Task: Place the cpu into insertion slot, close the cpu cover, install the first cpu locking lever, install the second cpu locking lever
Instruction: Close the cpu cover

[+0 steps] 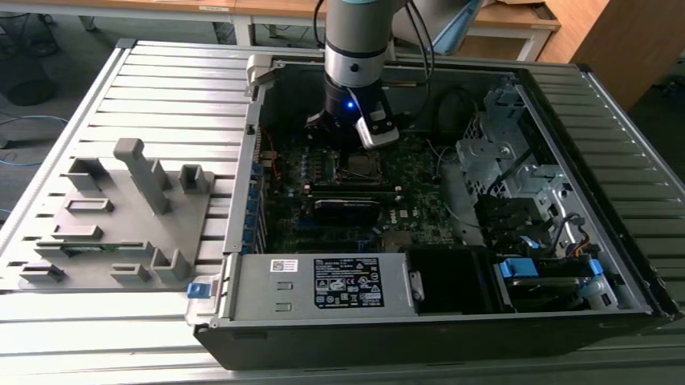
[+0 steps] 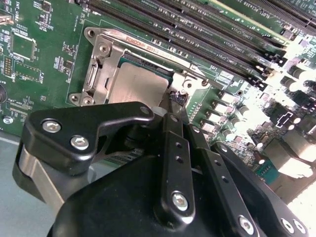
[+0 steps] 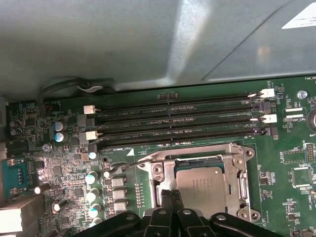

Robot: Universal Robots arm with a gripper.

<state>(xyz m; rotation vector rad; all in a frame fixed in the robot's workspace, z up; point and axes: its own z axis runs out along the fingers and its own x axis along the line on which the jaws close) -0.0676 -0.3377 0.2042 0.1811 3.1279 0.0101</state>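
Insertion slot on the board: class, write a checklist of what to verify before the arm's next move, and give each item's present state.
1. The cpu sits flat in the insertion slot: ok.
2. The cpu cover lies down over the cpu's edges: ok.
3. Both locking levers latched: cannot tell; a thin lever rod angles out beside the slot.
4. The gripper is shut, tips at the slot's corner: ok.
5. The gripper touches a lever: cannot tell.
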